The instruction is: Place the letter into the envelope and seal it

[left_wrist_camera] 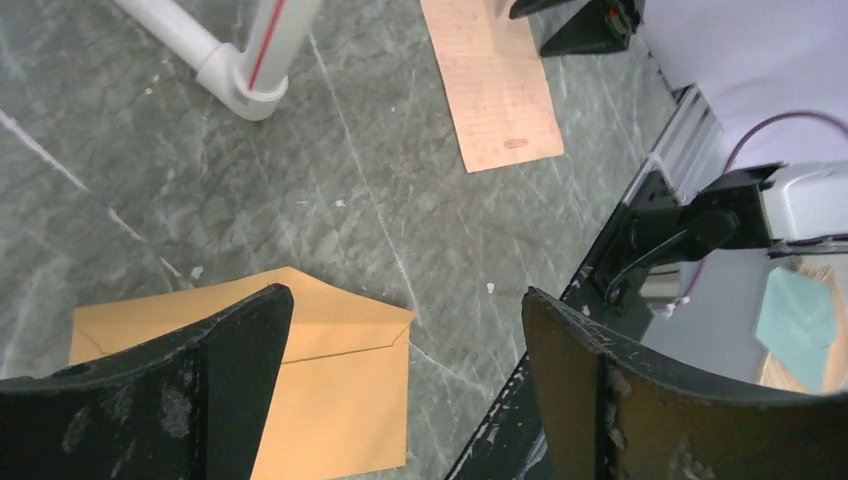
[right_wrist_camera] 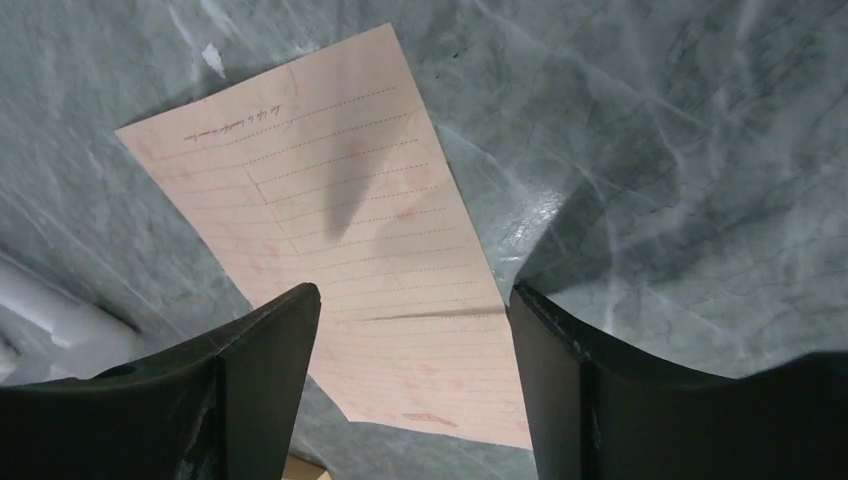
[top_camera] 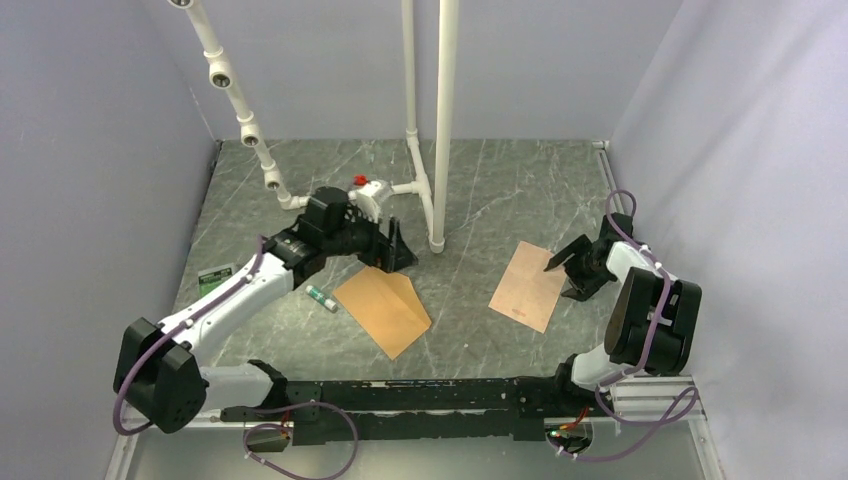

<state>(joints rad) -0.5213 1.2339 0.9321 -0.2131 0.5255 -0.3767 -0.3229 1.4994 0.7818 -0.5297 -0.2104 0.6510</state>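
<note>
The orange-brown envelope [top_camera: 383, 308] lies flat on the table at centre left, its flap spread out past the crease [left_wrist_camera: 330, 390]. My left gripper [top_camera: 395, 250] is open and empty high above the table, near the envelope's far corner [left_wrist_camera: 405, 293]. The pale pinkish letter [top_camera: 528, 285] lies flat to the right, apart from the envelope, and also shows in the left wrist view [left_wrist_camera: 495, 85]. My right gripper [top_camera: 568, 273] is open and empty at the letter's right edge. In the right wrist view the letter [right_wrist_camera: 340, 200] lies below and between its fingers [right_wrist_camera: 412, 290].
A glue stick [top_camera: 321, 297] lies left of the envelope and a green card [top_camera: 215, 277] sits further left. White pipes [top_camera: 440, 130] stand at the back, with a foot [left_wrist_camera: 245, 85] on the table. Grey walls close in three sides. A black rail [top_camera: 400, 400] runs along the near edge.
</note>
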